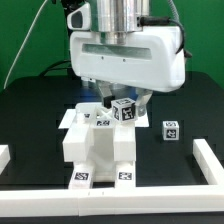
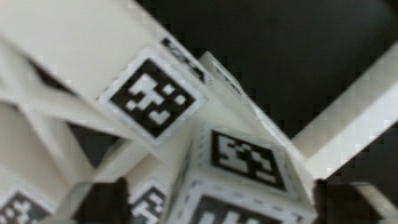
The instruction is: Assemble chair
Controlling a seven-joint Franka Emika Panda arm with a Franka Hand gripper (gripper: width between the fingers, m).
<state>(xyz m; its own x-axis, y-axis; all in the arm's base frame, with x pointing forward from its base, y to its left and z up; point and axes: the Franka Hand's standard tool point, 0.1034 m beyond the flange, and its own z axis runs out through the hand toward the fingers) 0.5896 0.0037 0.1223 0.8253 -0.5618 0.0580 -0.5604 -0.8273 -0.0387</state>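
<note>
The partly built white chair point(image 1: 98, 150) stands at the table's middle, a stack of blocky slabs with square tags on its front. My gripper point(image 1: 122, 104) hangs just above its back and is open around a white tagged chair piece point(image 1: 123, 110), which is tilted. In the wrist view that piece point(image 2: 231, 150) fills the space between my two dark fingers point(image 2: 111, 205), with tags on two of its faces. Slabs of the chair point(image 2: 54, 90) lie behind it. A second small tagged piece point(image 1: 171, 129) stands alone on the black table at the exterior view's right.
Long plain white border rails run along the front point(image 1: 110, 196), the exterior view's right point(image 1: 211, 160) and its left point(image 1: 4, 155). The black table top point(image 1: 35, 115) lies around the chair. A white rail point(image 2: 347, 115) crosses the wrist view.
</note>
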